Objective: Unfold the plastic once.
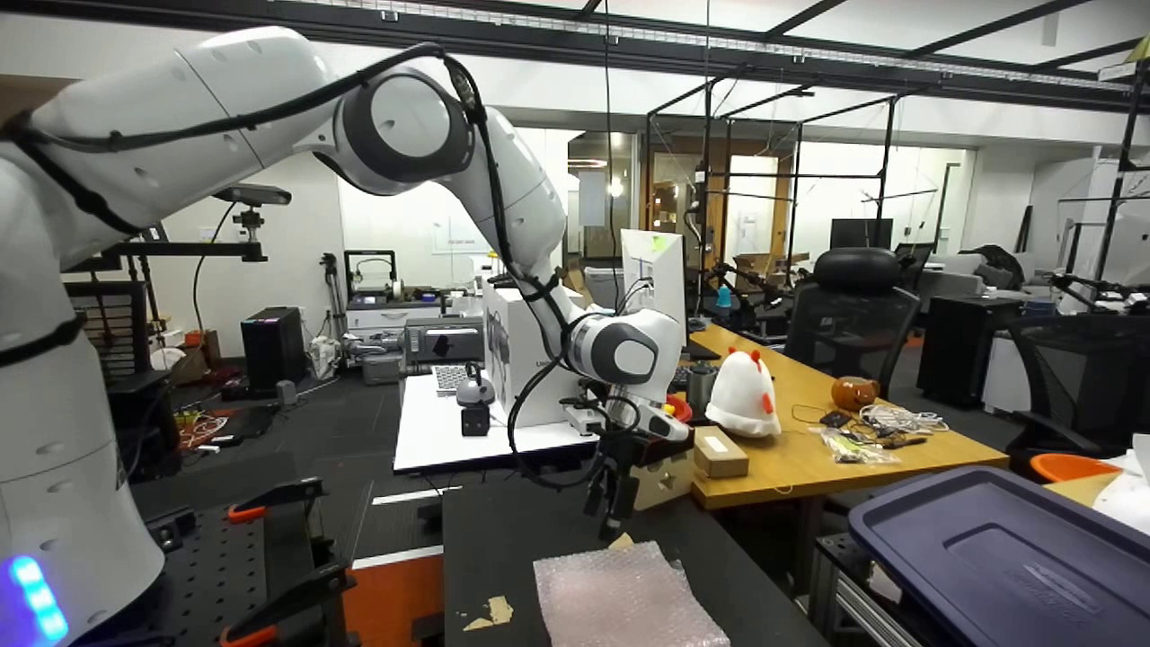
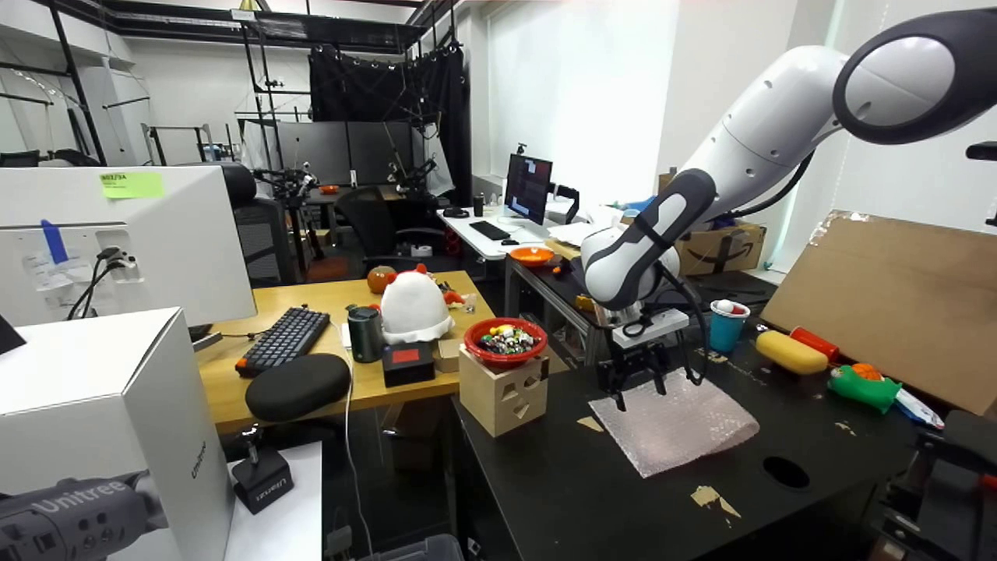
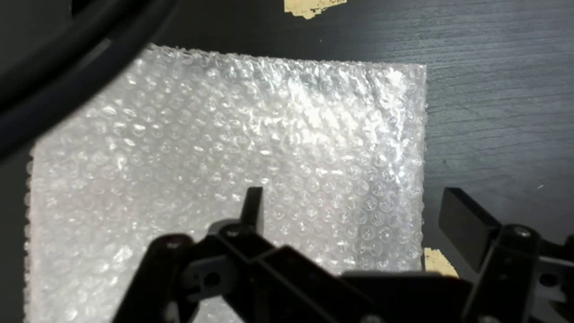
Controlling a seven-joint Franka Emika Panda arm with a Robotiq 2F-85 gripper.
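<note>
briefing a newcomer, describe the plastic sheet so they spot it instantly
Follow the white robot arm down to the black table. The plastic sheet lies there, partly under the open gripper. Unlike the torn tan patches nearby, it is broad, translucent and covered in bubbles.

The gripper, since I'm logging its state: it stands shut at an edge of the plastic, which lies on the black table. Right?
Not quite. The gripper is open, not shut, at an edge of the plastic, which lies on the black table. The wrist view shows its fingers wide apart, one over the plastic, the other past that edge.
</note>
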